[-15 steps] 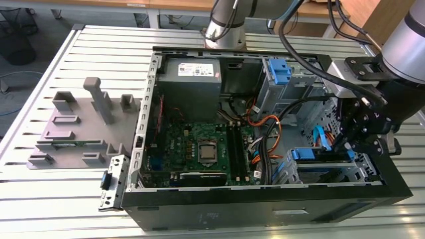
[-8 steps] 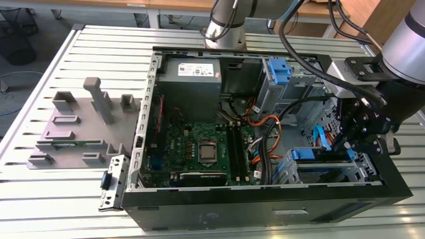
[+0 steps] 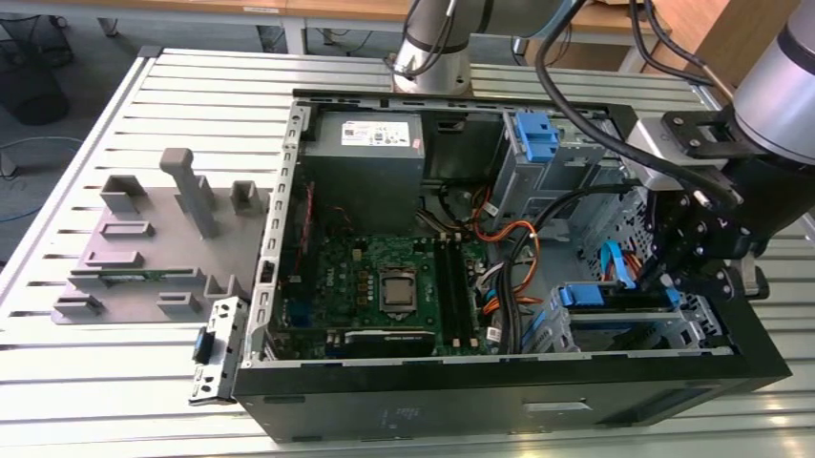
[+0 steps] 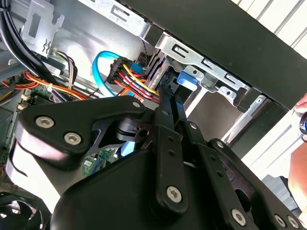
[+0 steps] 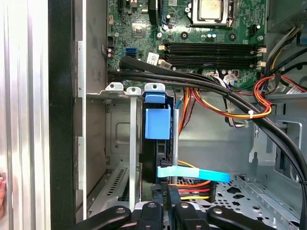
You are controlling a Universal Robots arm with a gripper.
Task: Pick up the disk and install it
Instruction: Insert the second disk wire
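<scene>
Gripper [image 5: 165, 211] at the bay-seated disk [image 5: 157, 123] — jaws nearly closed — motherboard [image 3: 382, 286] in the exterior view.

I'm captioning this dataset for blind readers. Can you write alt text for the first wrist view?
The gripper reaches down into an open computer case toward the disk, which stands on edge in its blue carrier inside a metal drive bay. Beyond lie a green motherboard and bundled black, red, orange and yellow cables.

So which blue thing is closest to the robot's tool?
The blue frame on the disk, standing right by the tool. The other blue latch sits far off, near the grey power supply.
</scene>
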